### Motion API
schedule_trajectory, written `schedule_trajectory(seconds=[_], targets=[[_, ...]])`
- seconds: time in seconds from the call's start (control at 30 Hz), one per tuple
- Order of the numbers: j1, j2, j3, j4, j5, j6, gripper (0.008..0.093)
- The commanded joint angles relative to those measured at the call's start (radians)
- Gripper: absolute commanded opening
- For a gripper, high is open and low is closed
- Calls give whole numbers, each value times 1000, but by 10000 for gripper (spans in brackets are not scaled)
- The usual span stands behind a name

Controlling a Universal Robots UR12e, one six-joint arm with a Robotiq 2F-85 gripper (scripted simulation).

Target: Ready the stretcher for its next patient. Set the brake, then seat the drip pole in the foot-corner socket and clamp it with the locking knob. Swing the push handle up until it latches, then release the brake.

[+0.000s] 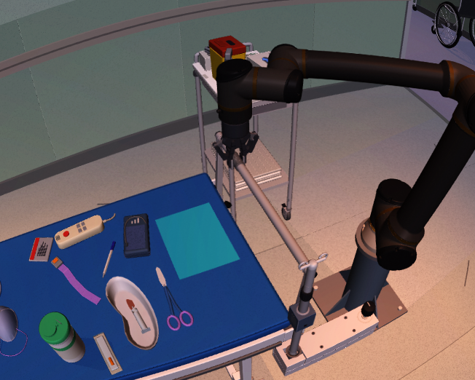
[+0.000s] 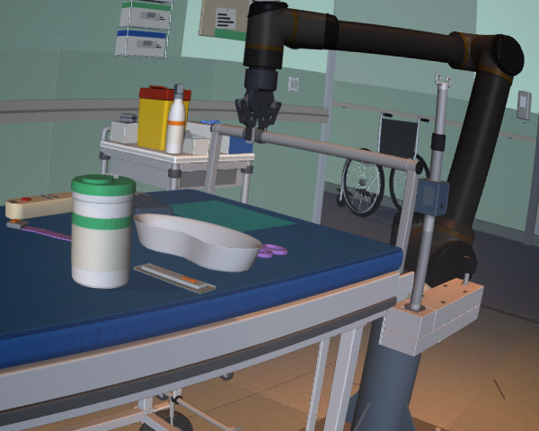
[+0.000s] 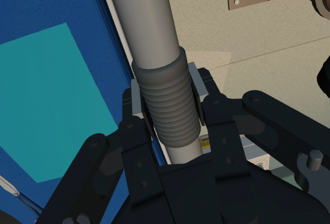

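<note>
The grey push handle (image 1: 270,214) (image 2: 335,151) runs as a raised bar across the foot end of the stretcher, above the mattress level. Its ribbed grip sleeve (image 3: 169,104) sits near the bar's far end. The drip pole (image 1: 304,304) (image 2: 430,195) stands upright in the foot-corner socket block (image 1: 324,341) (image 2: 430,315), with a blue clamp (image 2: 432,197) on it. A black knob (image 1: 367,307) (image 2: 467,264) sits on the block. My gripper (image 1: 234,157) (image 2: 256,127) (image 3: 169,107) comes down from above and is closed around the handle's ribbed grip.
The blue stretcher mattress (image 1: 119,282) carries a teal pad (image 1: 196,239), a kidney dish (image 1: 133,313), scissors (image 1: 172,300), a green-lidded canister (image 2: 103,229) and other small items. A trolley (image 2: 177,157) with a yellow sharps bin stands behind. A wheelchair (image 2: 386,171) is beyond.
</note>
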Motion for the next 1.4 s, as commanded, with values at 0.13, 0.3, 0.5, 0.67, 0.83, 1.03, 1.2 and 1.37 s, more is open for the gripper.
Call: schedule_trajectory(seconds=[0.13, 0.3, 0.5, 0.67, 0.83, 1.03, 1.2, 1.37], targets=[[2, 3, -4, -2, 1, 2, 80], [4, 6, -6, -3, 1, 3, 80], [5, 9, -8, -3, 1, 5, 80], [6, 11, -10, -4, 1, 6, 80], [8, 13, -12, -4, 1, 7, 80], [9, 15, -14, -4, 1, 8, 80], [9, 17, -15, -5, 1, 9, 80], [10, 18, -16, -5, 1, 10, 80]])
